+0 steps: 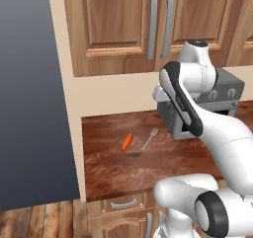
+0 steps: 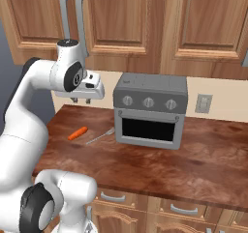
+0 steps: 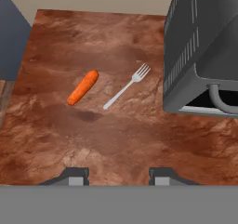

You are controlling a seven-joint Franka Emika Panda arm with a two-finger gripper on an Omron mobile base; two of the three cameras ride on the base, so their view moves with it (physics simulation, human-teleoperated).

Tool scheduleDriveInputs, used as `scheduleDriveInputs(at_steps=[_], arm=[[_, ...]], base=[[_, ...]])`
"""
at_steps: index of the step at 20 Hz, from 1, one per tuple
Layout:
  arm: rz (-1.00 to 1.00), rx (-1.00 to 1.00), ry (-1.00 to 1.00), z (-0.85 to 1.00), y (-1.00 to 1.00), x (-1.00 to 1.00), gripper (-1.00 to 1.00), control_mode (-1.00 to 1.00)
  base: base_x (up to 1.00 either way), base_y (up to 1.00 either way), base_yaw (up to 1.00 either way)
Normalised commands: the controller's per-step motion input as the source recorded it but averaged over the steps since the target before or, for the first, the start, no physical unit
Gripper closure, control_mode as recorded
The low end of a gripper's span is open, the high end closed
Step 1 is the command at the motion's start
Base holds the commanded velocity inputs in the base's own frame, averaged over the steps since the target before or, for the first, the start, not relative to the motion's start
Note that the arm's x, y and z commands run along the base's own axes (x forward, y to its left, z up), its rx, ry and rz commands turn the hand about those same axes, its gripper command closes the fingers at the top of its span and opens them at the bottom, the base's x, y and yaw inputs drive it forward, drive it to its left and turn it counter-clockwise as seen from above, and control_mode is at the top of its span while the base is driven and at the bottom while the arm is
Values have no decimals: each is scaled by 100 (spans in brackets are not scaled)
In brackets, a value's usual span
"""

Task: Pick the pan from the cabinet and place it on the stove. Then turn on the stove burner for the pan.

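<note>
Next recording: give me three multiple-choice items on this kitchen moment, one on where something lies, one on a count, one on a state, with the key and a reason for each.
1. Where does the fork lie?
A. Between the carrot and the toaster oven
B. Inside the toaster oven
C. On the floor

2. How many round knobs are on the toaster oven's front?
A. One
B. Three
C. Five

3. How do the wall cabinet doors stand?
A. Both swung open
B. One removed
C. Closed

Key:
1 A, the hand view shows the fork on the counter, carrot on one side and oven on the other.
2 B, the right base view shows three knobs in a row above the oven door.
3 C, both base views show the panels flush, bar handles side by side.
</note>
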Motion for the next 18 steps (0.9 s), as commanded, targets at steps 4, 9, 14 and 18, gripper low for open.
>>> scheduleDriveInputs(at_steps=[4,9,14,18], arm=[[0,0,0,0,2,-1,-100,-100],[0,0,-12,0,0,-4,-100,-100],[0,0,-26,4,0,-7,-100,-100],[0,0,-31,18,0,-9,-100,-100]], base=[[0,0,0],[0,0,0],[0,0,0],[0,0,0]])
